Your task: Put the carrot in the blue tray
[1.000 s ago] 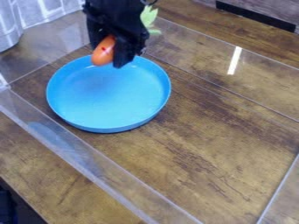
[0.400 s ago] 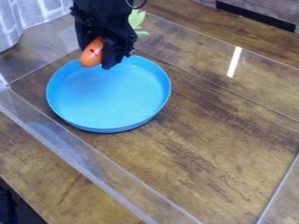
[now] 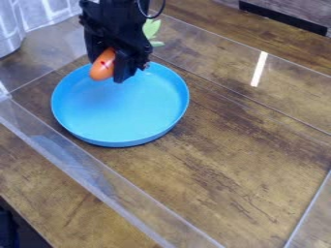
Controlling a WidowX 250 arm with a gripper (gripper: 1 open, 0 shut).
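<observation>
Carrying the carrot (image 3: 103,68) over the far-left rim of the blue tray (image 3: 123,108), clamped in the hand (image 3: 116,68). Hand closed on the carrot, orange body poking out to the left of the black fingers, pale green leafy top (image 3: 151,27) sticking up behind the hand on the right. Carrot off the surface, not yet inside the tray, hanging just above the rim at the tray's back edge. Tray flat on the wooden bench (image 3: 233,165), nothing in it, interior mostly visible.

Step in hand, judged: transport almost over, placement about to start. Grasp done, release not yet done. Next move likely calling for a small shift toward the tray's middle so the carrot clears the rim, then a short descent and an opening of the fingers. Risk if released right here: carrot landing on the rim and rolling out onto the bench on the far side. Exact height over the rim hard to tell from this single view. Glare strip on the bench at right, irrelevant to the move.
</observation>
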